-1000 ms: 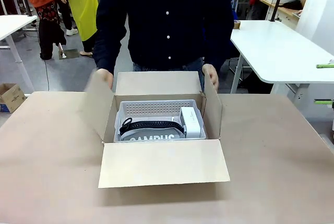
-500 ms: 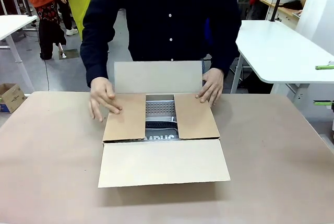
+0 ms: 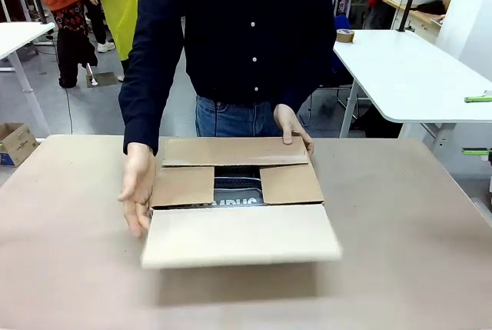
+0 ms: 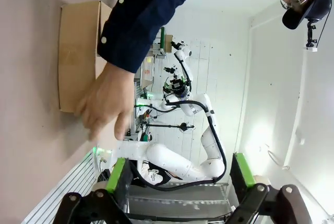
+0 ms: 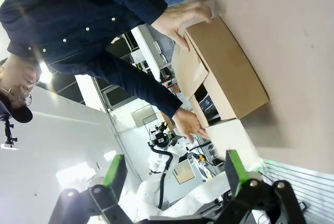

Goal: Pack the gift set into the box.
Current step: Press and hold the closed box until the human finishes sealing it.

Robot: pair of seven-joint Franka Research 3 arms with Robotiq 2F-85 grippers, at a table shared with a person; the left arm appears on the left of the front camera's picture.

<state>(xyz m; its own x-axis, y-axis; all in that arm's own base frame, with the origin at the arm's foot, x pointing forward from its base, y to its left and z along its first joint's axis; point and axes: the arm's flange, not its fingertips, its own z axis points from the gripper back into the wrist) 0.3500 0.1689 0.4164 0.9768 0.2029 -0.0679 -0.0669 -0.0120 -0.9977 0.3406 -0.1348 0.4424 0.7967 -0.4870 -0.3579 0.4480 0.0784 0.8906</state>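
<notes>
Far flap (image 3: 234, 151) has since folded over the gift set (image 3: 234, 201), mid-frame inside the box (image 3: 238, 239), probably light yet stiff, best held by its side walls; left hand (image 4: 180, 174) and right hand (image 5: 175, 169) spread, empty.

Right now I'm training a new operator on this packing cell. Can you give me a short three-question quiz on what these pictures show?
1. True or false: the gift set lies inside the box.
2. Which flaps are folded over the box's opening?
A. None
B. The far flap and both side flaps
C. All four, shut flat
3. Fill in: the left claw and the right claw are both ____ and hold nothing.

Key: 1 true; 2 B; 3 open.
</notes>
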